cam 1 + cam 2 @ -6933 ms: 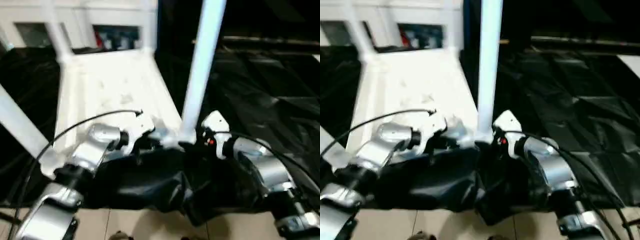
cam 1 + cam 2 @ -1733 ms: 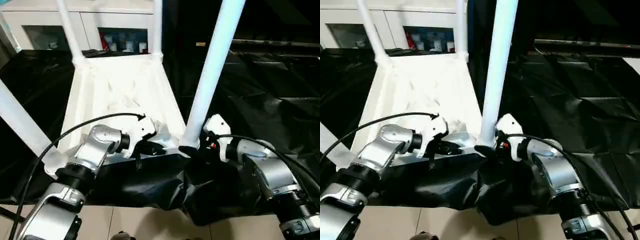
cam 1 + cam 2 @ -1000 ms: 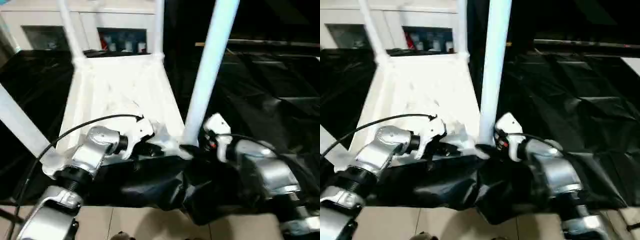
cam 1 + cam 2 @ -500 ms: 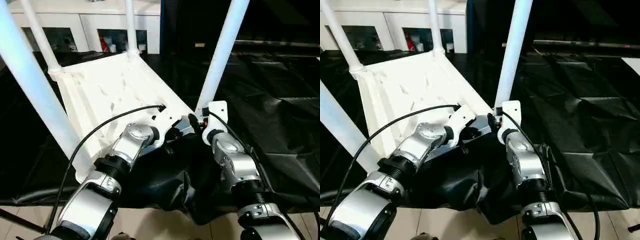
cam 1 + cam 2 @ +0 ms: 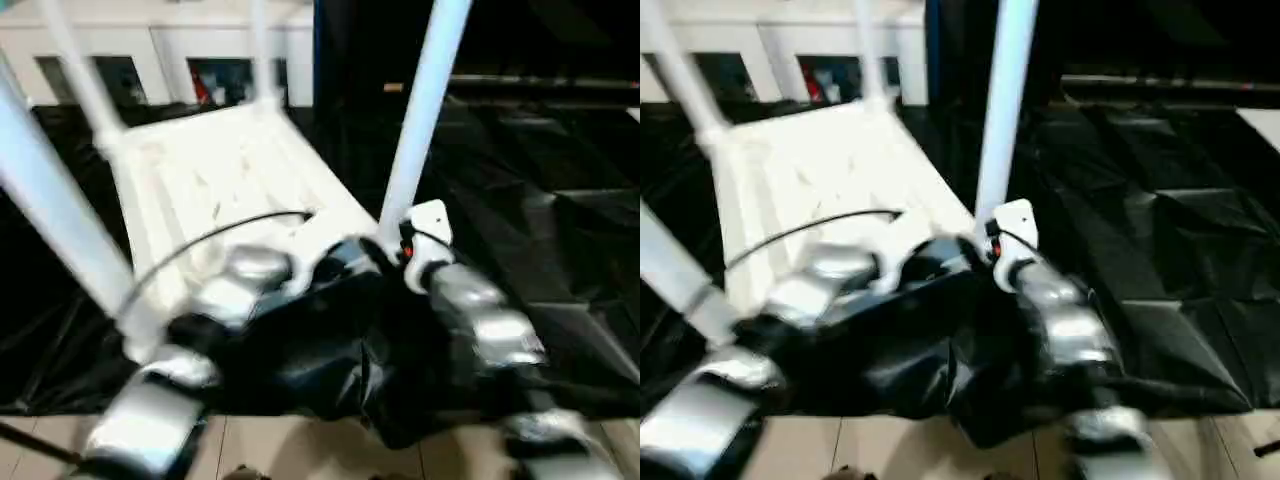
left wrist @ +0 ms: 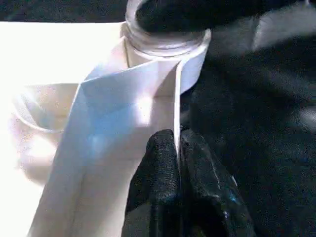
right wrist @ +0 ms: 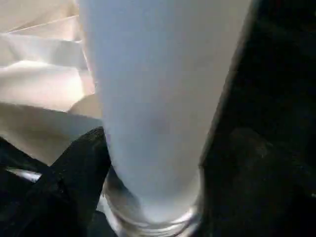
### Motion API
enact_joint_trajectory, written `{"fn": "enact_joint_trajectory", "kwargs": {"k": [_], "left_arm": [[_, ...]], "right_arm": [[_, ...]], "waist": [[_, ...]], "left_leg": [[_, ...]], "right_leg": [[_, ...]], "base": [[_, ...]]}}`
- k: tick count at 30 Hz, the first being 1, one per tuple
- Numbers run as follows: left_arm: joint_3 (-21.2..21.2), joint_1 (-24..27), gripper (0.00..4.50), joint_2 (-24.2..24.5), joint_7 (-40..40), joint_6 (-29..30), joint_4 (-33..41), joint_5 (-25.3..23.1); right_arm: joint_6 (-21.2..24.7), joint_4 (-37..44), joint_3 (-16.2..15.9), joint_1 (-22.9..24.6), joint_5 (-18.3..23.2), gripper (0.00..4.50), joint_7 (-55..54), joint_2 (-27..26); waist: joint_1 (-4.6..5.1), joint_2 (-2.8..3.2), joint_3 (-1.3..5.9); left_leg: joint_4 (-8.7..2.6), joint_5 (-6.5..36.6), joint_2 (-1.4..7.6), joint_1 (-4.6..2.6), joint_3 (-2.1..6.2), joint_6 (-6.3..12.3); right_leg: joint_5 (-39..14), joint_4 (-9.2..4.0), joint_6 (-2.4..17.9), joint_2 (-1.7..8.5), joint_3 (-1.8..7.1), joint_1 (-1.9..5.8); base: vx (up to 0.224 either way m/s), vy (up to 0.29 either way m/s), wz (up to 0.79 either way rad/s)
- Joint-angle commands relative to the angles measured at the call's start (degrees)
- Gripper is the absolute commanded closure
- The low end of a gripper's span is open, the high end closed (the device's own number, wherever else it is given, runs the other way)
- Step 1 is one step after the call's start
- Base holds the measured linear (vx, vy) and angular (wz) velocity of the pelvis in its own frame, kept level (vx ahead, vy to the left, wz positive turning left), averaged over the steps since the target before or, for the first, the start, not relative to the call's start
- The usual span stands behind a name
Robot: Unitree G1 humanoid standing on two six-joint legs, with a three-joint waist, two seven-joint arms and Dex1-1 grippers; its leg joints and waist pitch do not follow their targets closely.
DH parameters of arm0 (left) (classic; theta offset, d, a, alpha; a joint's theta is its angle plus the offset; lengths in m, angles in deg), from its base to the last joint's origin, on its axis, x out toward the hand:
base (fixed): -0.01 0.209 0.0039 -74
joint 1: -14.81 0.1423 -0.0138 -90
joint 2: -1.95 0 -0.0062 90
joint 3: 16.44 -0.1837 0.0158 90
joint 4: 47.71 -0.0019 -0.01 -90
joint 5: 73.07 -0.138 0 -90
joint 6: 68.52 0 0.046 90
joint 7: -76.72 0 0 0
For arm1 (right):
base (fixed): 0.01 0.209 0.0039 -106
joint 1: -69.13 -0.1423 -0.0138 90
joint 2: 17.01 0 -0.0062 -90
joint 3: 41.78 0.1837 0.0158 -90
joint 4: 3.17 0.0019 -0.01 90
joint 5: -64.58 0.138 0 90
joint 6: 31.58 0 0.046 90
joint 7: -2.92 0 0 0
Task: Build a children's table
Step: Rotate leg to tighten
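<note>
At the bottom of the head views the two silver forearms reach up toward mid-frame, blurred by motion. The left gripper (image 6: 178,163) has its two black fingers pinched together on a thin upright rib at the near edge of the white plastic rectangular tabletop (image 5: 215,175), just below a round corner socket (image 6: 165,42). The right gripper (image 7: 148,197) sits low at the base of the near-right long white tubular leg (image 5: 420,110); one black finger (image 7: 81,163) presses against the leg's side just above the socket collar, but whether the pair is clamped on it cannot be told.

Half a second ago the forearms ran steeply up the frame with the tabletop skewed toward the left. Now the picture has smeared and the arms lie lower and wider, so the head camera is swinging as much as the arms, while both grippers have kept their places at the near-right corner. That suggests the last leg is still being seated or tested, not released.

The tabletop lies upside down in the centre-left of the frame on crumpled black sheeting (image 5: 540,230), ribbed underside up, with all four legs standing from its corners. Beyond it, along the top left, stands a white glass-door cabinet (image 5: 150,70).
</note>
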State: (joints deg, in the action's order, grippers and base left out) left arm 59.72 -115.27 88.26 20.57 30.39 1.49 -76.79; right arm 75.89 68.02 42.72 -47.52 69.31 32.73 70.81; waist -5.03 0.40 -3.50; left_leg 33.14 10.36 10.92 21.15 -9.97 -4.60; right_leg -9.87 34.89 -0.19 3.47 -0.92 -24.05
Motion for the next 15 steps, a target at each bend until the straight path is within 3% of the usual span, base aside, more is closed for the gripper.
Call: {"fn": "enact_joint_trajectory", "kwargs": {"k": [1,6,15], "left_arm": [[0.49,1.54,4.5,0.76,-6.24,-2.08,4.1,4.99],[-0.65,3.77,4.5,4.04,-12.99,-0.47,8.15,6.38],[-0.54,4.92,4.5,4.17,-14.14,0.64,10.53,6.81]], "right_arm": [[1.4,3.97,-2.65,1.58,0.81,0.47,7.23,3.33],[3.55,9.21,-5.93,4.23,2.0,0.47,17.37,10.21],[4.03,9.95,-6.03,3.8,3.77,0.61,19.38,9.48]], "waist": [[-0.06,-0.93,3.41],[-0.24,-1.02,3.47],[-0.32,-1.27,3.56]], "left_leg": [[-3.7,10.53,1.61,-0.19,0.26,2.84],[-3.52,9.91,1.7,-0.25,0.14,3.45],[-3.35,8.33,1.67,-0.21,0.07,3.56]], "right_leg": [[-13.06,-4.41,10.56,3.61,1.72,3.35],[-10.72,-4.1,11.74,3.61,1.78,3.3],[-10.13,-3.88,12.07,3.66,1.75,3.25]], "base": [[0.0,0.0,0.0],[0.0,0.0,0.0],[0.0,0.0,0.0]]}}
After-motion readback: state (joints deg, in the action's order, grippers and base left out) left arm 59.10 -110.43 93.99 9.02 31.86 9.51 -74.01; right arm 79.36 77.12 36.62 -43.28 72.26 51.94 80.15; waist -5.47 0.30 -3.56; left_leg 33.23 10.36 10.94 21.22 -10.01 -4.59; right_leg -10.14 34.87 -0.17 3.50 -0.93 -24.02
